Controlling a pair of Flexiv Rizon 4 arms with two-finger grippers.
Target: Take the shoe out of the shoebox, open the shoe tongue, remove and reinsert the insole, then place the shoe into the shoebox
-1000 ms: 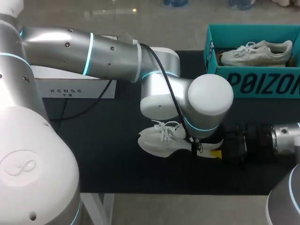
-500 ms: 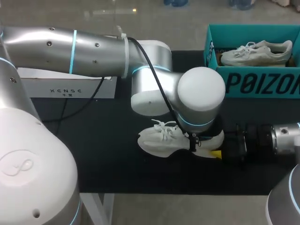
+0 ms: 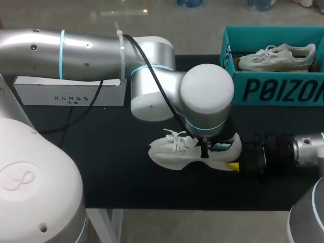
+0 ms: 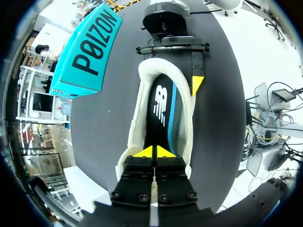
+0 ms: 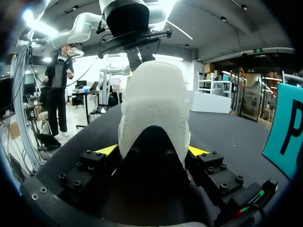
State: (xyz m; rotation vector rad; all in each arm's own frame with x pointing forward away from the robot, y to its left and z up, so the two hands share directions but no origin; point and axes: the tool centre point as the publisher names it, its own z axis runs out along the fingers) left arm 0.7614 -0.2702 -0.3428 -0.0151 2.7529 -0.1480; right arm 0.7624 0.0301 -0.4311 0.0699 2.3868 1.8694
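Flat white cardboard box [image 3: 71, 93] sits at 10 o'clock on the black surface [image 3: 111, 172]. Silver left arm [image 3: 91, 48] comes in from 9 o'clock, passes over the box and bends down near the surface centre. Its wrist is right above the white lace-up sneaker [image 3: 174, 152].

The sneaker stands upright on its sole near the centre, a bit toward 6 o'clock. Toe points to 9 o'clock, heel to 3 o'clock, laces loose on top. Left gripper [image 4: 152, 152] is down in the sneaker's mouth at the tongue end. Its yellow tips are pressed together with no gap, right at the black insole with a blue stripe [image 4: 163, 111]. Can't tell whether any insole edge is pinched between them. The insole lies flat inside the sneaker, with the white padded collar around it.

Right gripper [image 5: 152, 151] comes in from 3 o'clock, low over the surface. It is clamped on the sneaker's heel, one yellow-tipped finger against each side.

Teal cardboard shoebox [image 3: 273, 91] stands at 2 o'clock, top open, well apart from the sneaker on the surface. Second pale lace-up sneaker [image 3: 276, 56] lies inside the shoebox, toe to 9 o'clock.
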